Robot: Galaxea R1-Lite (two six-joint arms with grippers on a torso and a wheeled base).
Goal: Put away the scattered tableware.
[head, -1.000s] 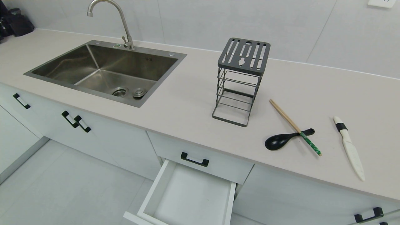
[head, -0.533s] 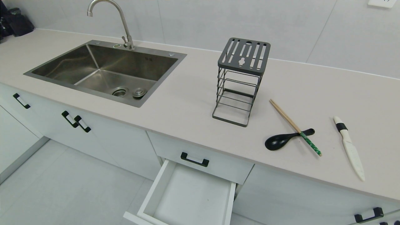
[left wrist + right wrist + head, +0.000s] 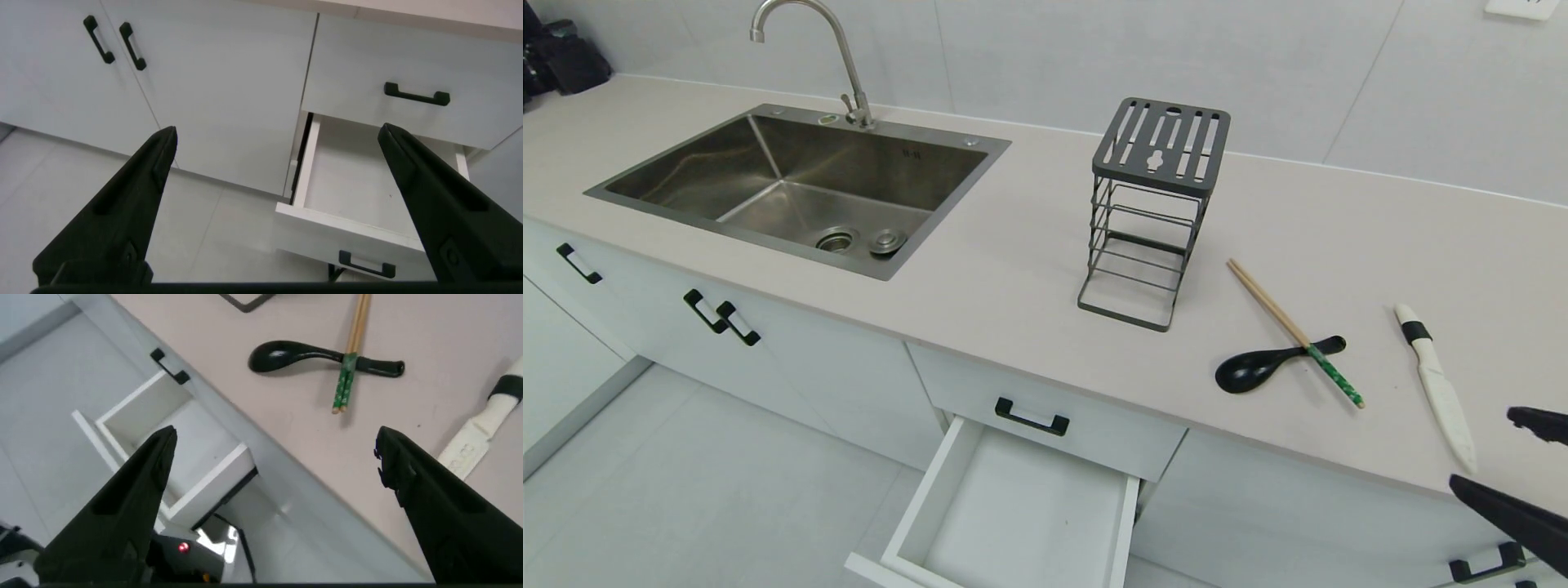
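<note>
The right gripper [image 3: 1482, 449] hangs at the front edge of the counter [image 3: 1013, 269] with its two black fingers spread wide and nothing between them. The knife [image 3: 1433, 384] lies flat on the counter with its blade tip pointing toward these fingers and close to them; it is not touching them. The knife is white and slim, with a black band around the handle. Further along the counter rests a glossy black spoon [image 3: 1262, 366], and a pair of chopsticks [image 3: 1290, 327], pale wood with green patterned ends, lies across its handle. In the right wrist view the spoon and chopsticks sit ahead of the gap between the fingers.

The left gripper [image 3: 276, 131] is low in front of the white cabinets, fingers also wide apart and empty, facing an open drawer [image 3: 351, 175].

A dark grey wire rack [image 3: 1152, 212] with a slotted top stands upright on the counter, beside the chopsticks' plain ends. Well apart from it are a steel sink [image 3: 866, 163] and a curved faucet [image 3: 837, 49]. The drawer sits below the counter edge, under the rack.
</note>
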